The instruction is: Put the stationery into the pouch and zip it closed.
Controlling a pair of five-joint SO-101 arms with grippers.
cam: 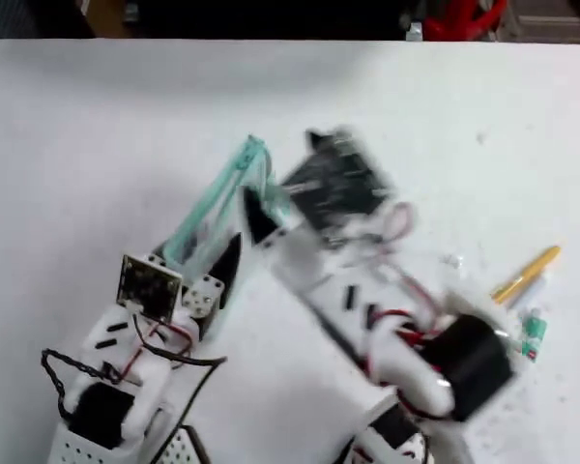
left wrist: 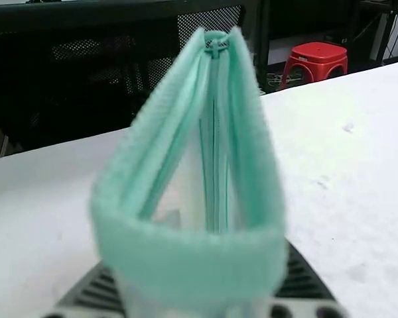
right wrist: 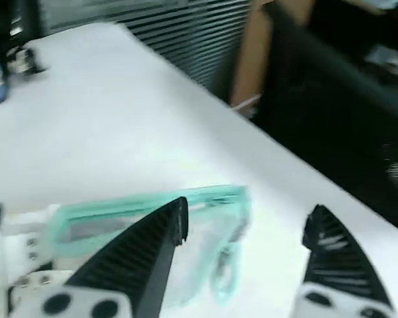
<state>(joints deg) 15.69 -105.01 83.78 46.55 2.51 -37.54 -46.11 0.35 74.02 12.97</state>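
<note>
Stationery [cam: 527, 274] lies beyond the right arm [cam: 367, 309], well apart from pouch [cam: 213, 208].

I can read no text, number or sign anywhere; the print on the small green item [cam: 534, 334] is too blurred.

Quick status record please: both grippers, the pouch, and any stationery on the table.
left gripper: shut on one end of the pouch
right gripper: open, empty, at the pouch's other end
pouch: clear with teal edging; contents cannot be told
yellow pen: lying on the table, away from the pouch, beyond the right arm
small green item: on the table beside the pen
progress: pen and green item not yet in the pouch
</note>
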